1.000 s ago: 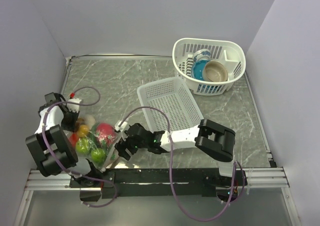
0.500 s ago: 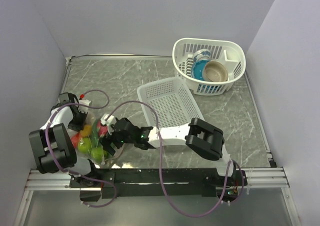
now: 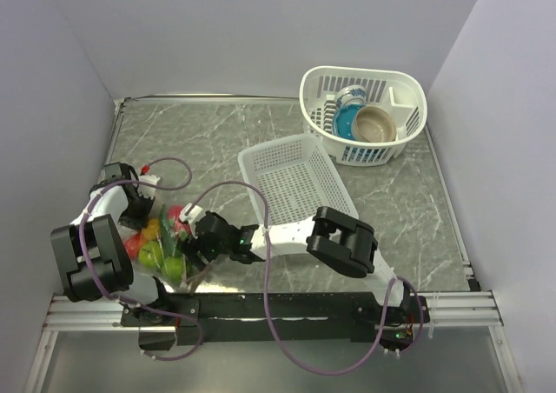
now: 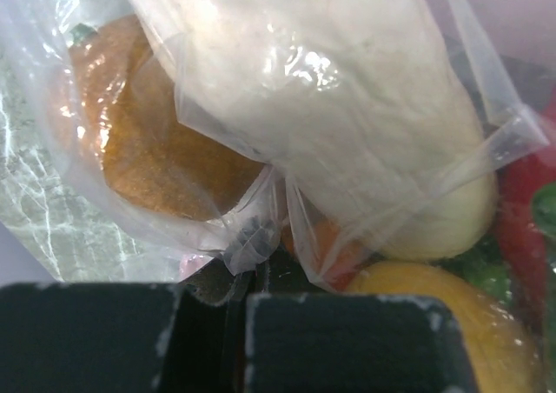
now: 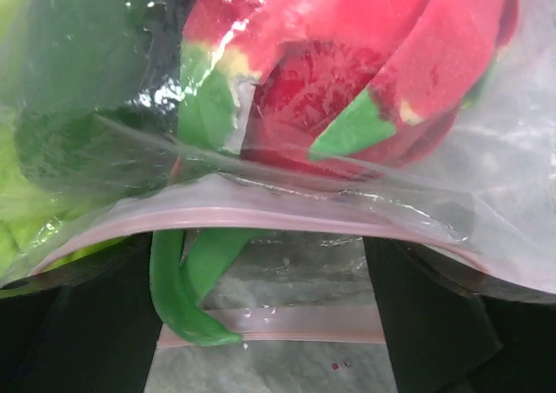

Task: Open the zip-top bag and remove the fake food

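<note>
Lower left of the overhead view: bag pinched, its mouth being worked, nothing out yet.

At the far left of that view my left gripper (image 3: 137, 209) is clamped on a fold of the zip-top bag (image 3: 174, 269). Its wrist camera shows the pads (image 4: 347, 341) tight together with clear film caught between them. Just right of it the fake food (image 3: 152, 254) sits bunched inside the plastic, with the red, green, orange and yellow pieces all under film. Further right, my right gripper (image 3: 193, 239) has its jaws wide, straddling the pink zip strip (image 5: 347, 223) without closing on it. In its wrist view I see two pink bands apart, with a green stem (image 5: 174, 297) poking between them, so I judge the seal at least partly parted. What remains is widening the mouth and lifting every piece out.
</note>
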`<state>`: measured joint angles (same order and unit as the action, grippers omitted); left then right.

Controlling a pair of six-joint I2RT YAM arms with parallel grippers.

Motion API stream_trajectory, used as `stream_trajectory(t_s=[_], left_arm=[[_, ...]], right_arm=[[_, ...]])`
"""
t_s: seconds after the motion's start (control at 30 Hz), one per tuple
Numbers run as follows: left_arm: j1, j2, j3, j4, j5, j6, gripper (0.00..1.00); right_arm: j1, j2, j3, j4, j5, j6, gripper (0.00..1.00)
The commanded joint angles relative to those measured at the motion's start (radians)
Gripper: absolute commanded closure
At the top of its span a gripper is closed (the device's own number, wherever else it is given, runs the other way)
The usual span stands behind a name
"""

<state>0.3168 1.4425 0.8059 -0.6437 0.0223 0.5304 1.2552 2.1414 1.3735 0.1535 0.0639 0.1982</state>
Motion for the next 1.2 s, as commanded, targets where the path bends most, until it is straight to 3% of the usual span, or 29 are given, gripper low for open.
stream_trajectory(t_s=[0.0, 0.13, 0.3, 0.4, 0.67, 0.87, 1.17], left_arm=[[-0.007, -0.005, -0.008, -0.039, 0.05, -0.001, 0.99], [-0.007, -0.011, -0.001, -0.05, 0.056, 0.002, 0.99], [-0.008, -0.017, -0.01, -0.043, 0.042, 0.005, 0.99], [-0.007, -0.017, -0.016, -0.034, 0.034, 0.006, 0.99], [-0.007, 0.007, -0.008, -0.01, 0.034, -0.007, 0.99], [-0.008, 0.048, 0.024, 0.01, 0.041, -0.035, 0.99], [-0.007, 0.091, 0.09, 0.022, 0.05, -0.078, 0.99]], right_arm=[[0.006, -0.06, -0.085, 0.064, 0.086, 0.043, 0.13], [0.007, -0.089, -0.105, 0.126, 0.067, 0.029, 0.26], [0.015, -0.074, -0.042, 0.093, 0.025, 0.004, 0.33], [0.027, -0.063, -0.017, 0.067, 0.016, -0.013, 0.43], [0.047, -0.121, -0.071, 0.034, 0.031, -0.042, 0.99], [0.047, -0.285, -0.284, 0.043, 0.073, -0.039, 1.0], [0.046, -0.497, -0.436, -0.066, 0.033, -0.037, 1.0]])
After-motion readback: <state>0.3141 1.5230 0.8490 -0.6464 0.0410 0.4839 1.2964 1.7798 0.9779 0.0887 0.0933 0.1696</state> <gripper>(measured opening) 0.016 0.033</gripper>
